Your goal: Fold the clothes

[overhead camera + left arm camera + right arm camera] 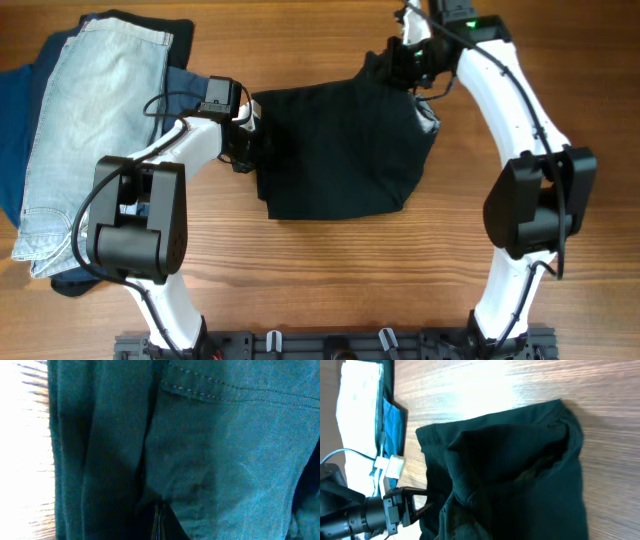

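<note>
**A:** Left arm?
**B:** Stretched low, the left end effector (243, 142) is clamped on the edge of the black shorts (340, 150), which spread away from it across the counter (330, 270).
**A:** Right?
**B:** Arched over. The right end effector (408, 62) is pinched on the shorts' corner, with fabric bunched beneath it.

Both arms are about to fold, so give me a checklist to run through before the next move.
1. Left gripper shut on the left edge of the black shorts: ok.
2. Right gripper shut on their far right corner: ok.
3. Shorts lying flat: not ok, fabric is bunched near the right gripper.
4. Denim shorts apart from the black shorts: ok.
5. Fabric layers pinched by the left gripper: cannot tell.
</note>
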Motion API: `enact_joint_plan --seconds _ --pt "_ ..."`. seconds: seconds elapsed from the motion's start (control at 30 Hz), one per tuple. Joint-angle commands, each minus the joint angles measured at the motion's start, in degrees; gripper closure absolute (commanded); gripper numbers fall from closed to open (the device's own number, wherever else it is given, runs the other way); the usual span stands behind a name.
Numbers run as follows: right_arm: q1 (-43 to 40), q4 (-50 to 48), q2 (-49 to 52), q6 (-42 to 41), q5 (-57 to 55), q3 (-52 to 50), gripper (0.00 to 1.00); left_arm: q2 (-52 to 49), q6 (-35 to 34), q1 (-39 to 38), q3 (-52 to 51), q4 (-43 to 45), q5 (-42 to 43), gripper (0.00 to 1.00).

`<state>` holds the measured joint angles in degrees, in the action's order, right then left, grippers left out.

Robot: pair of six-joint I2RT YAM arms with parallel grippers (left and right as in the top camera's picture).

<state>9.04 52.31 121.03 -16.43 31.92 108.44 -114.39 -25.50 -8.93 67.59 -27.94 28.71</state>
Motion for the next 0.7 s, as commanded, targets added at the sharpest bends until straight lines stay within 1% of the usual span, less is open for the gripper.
enact_joint_plan --seconds 0.0,0.23,0.3,0.47,0.57,0.67 --pt "-0.7 0.2 -2.9 1.5 3.1 1.2 0.96 -2.3 1.5 0.2 -0.6 0.7 -0.5 0.96" --pt "1.8 -1.6 -4.6 1.0 9.4 1.2 0.96 -3.3 1.1 -0.2 -0.7 2.1 -1.3 0.96" --pt "3.3 -2.6 -5.0 -0.2 10.2 1.2 0.96 -3.6 1.1 -0.2 -0.7 2.1 -1.3 0.96" --pt "9.3 -8.9 -5.6 -5.7 10.5 1.2 0.96 -3.9 1.1 -0.2 -0.9 2.3 -1.3 0.96" --pt "13.7 -12.6 -5.6 -9.8 6.1 1.2 0.96 -3.9 1.1 -0.3 -0.9 2.3 -1.3 0.96" --pt "16.9 -13.4 -5.5 -12.3 0.1 1.2 0.96 -3.9 1.1 -0.3 -0.9 2.3 -1.3 0.96"
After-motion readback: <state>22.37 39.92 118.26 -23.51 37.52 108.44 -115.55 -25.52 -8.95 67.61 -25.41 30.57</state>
